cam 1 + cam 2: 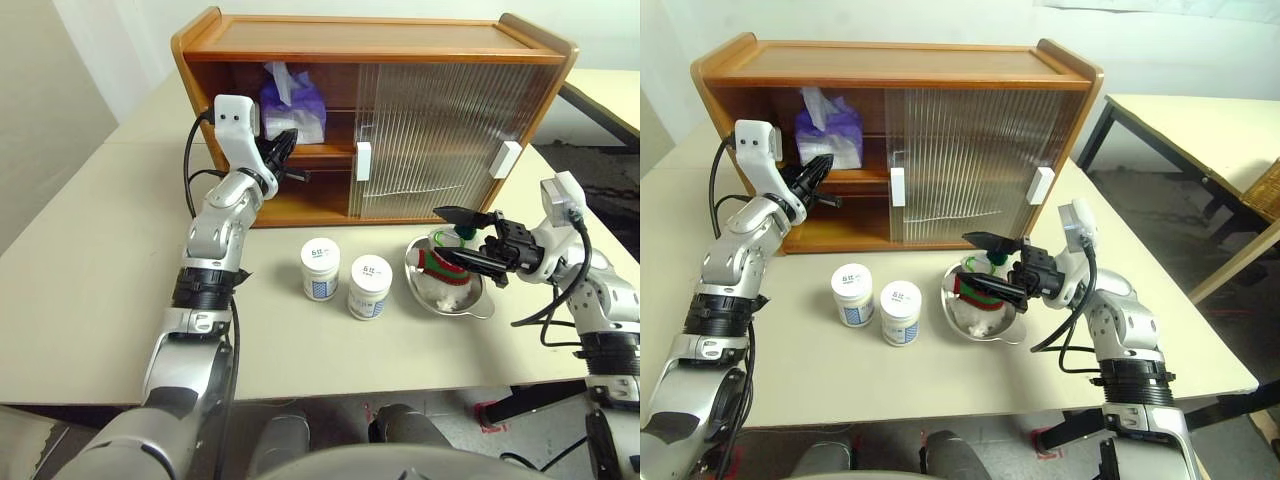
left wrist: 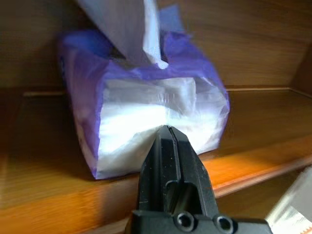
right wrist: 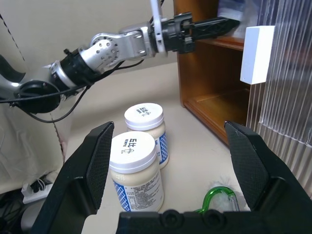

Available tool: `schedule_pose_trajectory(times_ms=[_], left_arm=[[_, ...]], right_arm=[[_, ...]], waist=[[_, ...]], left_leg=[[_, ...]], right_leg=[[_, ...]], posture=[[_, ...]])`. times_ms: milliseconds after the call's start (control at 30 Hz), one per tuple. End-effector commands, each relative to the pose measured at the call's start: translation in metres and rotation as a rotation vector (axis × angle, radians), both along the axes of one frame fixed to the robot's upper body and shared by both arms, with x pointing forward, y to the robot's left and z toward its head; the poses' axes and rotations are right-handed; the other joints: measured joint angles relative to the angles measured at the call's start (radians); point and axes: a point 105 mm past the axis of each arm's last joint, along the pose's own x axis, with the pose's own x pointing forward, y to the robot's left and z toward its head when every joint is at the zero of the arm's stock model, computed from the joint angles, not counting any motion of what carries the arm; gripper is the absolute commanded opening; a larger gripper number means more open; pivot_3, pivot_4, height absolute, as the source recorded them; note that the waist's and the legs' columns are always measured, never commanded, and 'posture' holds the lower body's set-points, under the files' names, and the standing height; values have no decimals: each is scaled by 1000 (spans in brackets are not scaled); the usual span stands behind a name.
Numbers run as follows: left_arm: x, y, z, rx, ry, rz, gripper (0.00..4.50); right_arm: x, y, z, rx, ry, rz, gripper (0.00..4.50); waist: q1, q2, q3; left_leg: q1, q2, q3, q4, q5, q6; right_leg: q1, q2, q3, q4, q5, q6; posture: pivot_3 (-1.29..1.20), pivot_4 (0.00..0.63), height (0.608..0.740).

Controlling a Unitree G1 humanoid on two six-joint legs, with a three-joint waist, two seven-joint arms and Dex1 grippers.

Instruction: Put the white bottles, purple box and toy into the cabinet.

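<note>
So the purple box (image 1: 293,105) was already sitting on the cabinet's (image 1: 370,45) upper shelf, open left side, tissue poking up. Your left end effector (image 1: 283,150) was pinched fully shut, holding nothing, tips right at the box's front face. Probably a nudge deeper. The two white bottles (image 1: 343,277) stood upright on the tabletop (image 1: 90,290), close together, between your arms. The toy (image 1: 441,270) lay in the metal dish (image 1: 475,305), directly under your right end effector (image 1: 468,238), which was wide open and empty, pointing left across it. Right arm's clearly nearer the toy.
</note>
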Motion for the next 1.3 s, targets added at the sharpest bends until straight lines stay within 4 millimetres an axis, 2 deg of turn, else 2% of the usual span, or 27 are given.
schedule_pose_trajectory(times_ms=[33,100,200,300,433,567,700,800,933,1033,1300], left_arm=[[-1,-5,3,-9,-16,-29,22],[-10,-10,4,-8,-22,-80,22],[-32,-18,6,-37,-40,-182,651],[-55,-16,11,-35,-72,-257,1645],[-85,1,11,-30,-81,-333,3033],[-103,37,-25,31,85,-314,4483],[-126,52,-47,92,146,-401,4483],[-135,60,-67,137,188,-441,4483],[-141,56,-87,129,225,-534,4483],[-148,53,-101,193,267,-610,4483],[-161,45,-119,232,333,-737,4483]], right_arm=[[-2,-2,1,0,3,-4,4500],[-2,-2,1,6,3,-7,4500],[-2,-2,1,10,6,-7,4500],[-3,-2,0,11,12,-4,4500],[-2,-3,0,16,17,1,4500],[-1,-3,-2,3,21,15,4500],[-1,-3,-1,7,18,26,4500],[-3,-1,-1,2,13,59,4500],[-9,3,6,4,-45,131,4500],[-11,2,2,-56,-56,151,4500],[-9,1,4,-82,-76,130,4500]], waist=[[-1,0,0],[-2,0,0],[-6,0,0],[-9,0,0],[-8,0,0],[-5,2,-1],[0,2,-1],[6,3,-1],[6,7,-4],[3,10,-7],[-2,18,-12]], left_leg=[[0,0,0,0,0,0],[0,0,0,0,0,0],[-1,0,0,0,0,0],[-1,-1,0,-1,0,-1],[-1,-1,0,-3,0,-1],[1,-1,0,-4,-1,0],[1,0,-1,-4,-1,0],[1,0,-4,-5,-4,-2],[0,2,-4,-5,-6,-4],[-3,2,-4,-5,-6,-4],[-11,3,-4,-5,-2,-7]], right_leg=[[0,0,0,0,0,0],[0,0,0,0,0,0],[0,0,0,0,-1,1],[0,0,0,0,-3,1],[0,0,0,0,-4,1],[0,0,0,2,-4,-1],[-3,0,0,2,-3,-5],[-10,0,-1,2,-4,-9],[-12,-1,-2,3,-3,-12],[-15,-1,-2,4,-2,-13],[-19,0,-2,4,-2,-12]], posture=[[-82,0,740],[-83,0,740],[-72,0,740],[-72,0,740],[-46,0,740],[-41,1,740],[-35,3,740],[-36,2,740],[-53,0,740],[-53,0,740],[-67,0,740]])
